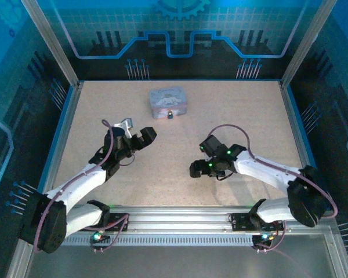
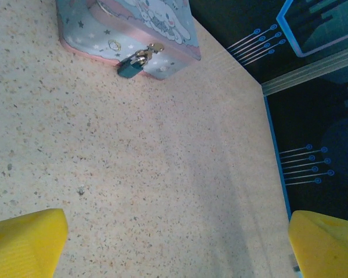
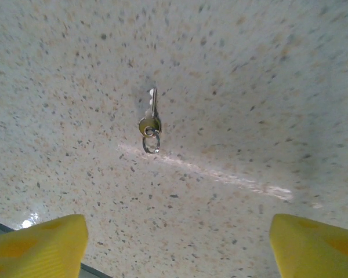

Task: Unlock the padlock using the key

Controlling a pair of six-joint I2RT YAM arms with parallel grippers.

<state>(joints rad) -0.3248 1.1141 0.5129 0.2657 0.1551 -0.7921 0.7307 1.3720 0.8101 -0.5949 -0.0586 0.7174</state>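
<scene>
Speckled beige tabletop (image 1: 104, 104) inside blue-lit enclosure. At far centre: tiny dark padlock with thin metal shackle (image 1: 170, 115), hooked through front clasp of pale lavender-grey rectangular tin box (image 1: 168, 101). In left wrist view, hangs against box front wall with shackle closed, so not yet unlocked.

Tiny thin grey metal key on small split ring (image 3: 151, 116): flat on bare table, blade pointing away from wrist camera, ring end nearer. Well apart from padlock, touching nothing else.

Right gripper (image 3: 174, 249): poised directly over key, yellow fingertips at both frame edges, jaws wide, nothing held. Likely lined up that way to drop straight down and pinch key. Thin flat metal on a hard surface, so probably fiddly to lift and apt to slide.

Left gripper (image 2: 174, 249): jaws fully spread, empty, aimed toward box and padlock from near-left. Probably parked there to steady box or padlock once key is up. Apart from both for now.

Step in hand, by the look of it: key pickup. Task barely begun.
</scene>
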